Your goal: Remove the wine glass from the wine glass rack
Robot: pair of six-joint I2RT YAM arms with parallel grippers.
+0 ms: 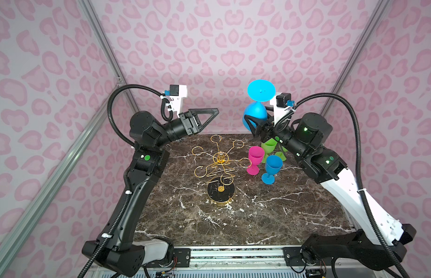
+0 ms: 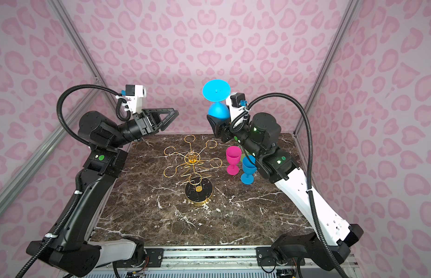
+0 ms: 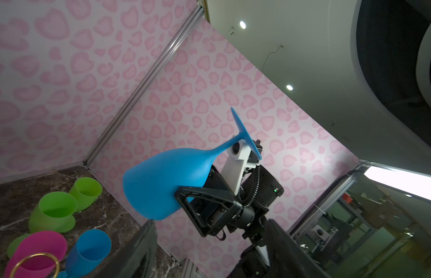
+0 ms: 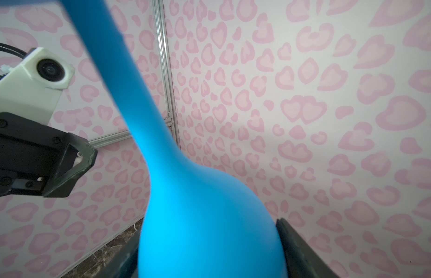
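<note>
Well clear of the bare wine glass rack [image 1: 220, 160], my right pincer [image 1: 251, 126] pinches the blue wine glass [image 1: 256, 111] by its bowl, foot up, likely to miss the hooks [image 1: 215, 139]; my left pincer [image 1: 215, 111] hangs spread, empty.

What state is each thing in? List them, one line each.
wine glass rack: upright on the table, visible hooks empty.
blue wine glass: off the rack, foot up, held by its bowl.
right gripper: jaws shut on that bowl.
left gripper: jaws open, empty.
pink glass: upright.
short blue glass: upright.
green glasses: mouths up, partly hidden.
</note>
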